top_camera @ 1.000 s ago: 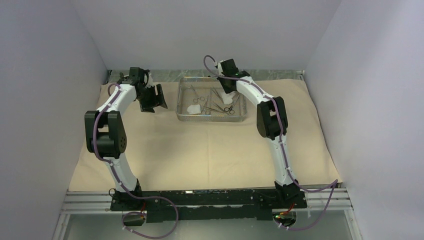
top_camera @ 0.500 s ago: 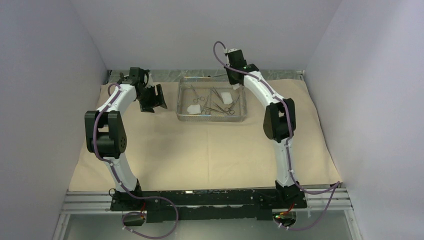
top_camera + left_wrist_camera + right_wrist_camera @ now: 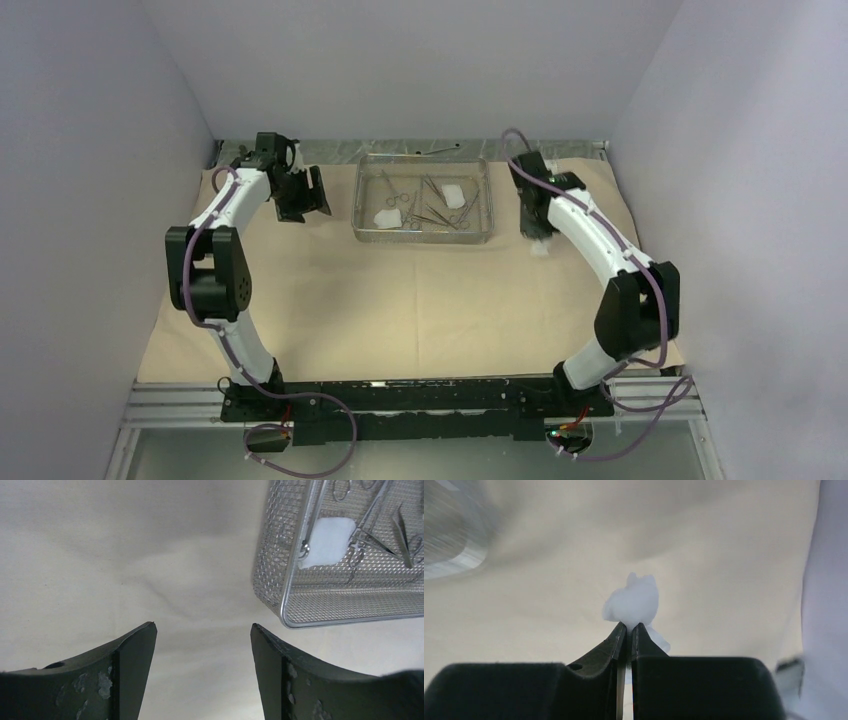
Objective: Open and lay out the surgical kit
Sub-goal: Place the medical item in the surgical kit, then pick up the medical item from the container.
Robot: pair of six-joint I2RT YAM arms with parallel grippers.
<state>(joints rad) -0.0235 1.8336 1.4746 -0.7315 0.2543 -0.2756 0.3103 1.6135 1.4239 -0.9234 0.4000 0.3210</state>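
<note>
White gauze pad point(image 3: 634, 600) clamped in right fingers point(image 3: 616, 645); held above wrap point(image 3: 400, 300), mid-right of frame. Left fingers point(image 3: 130, 652) apart.

The top camera sits high above and behind the arm bases point(image 3: 415, 405), facing the far wall point(image 3: 420, 70) and tilted down, wide enough to hold the whole worktop point(image 3: 320, 150). The left wrist camera rides close over the wrap sheet point(image 3: 100, 555), looking out between the spread fingers of the left hand point(image 3: 202, 630); it shares the left end of the mesh tray point(image 3: 272, 570) with the top view. The right wrist camera looks from very near along the right hand point(image 3: 626, 627), sharing the sheet right of the tray, the tray's right corner, the right wall and the pinched gauze pad point(image 3: 634, 600)
</note>
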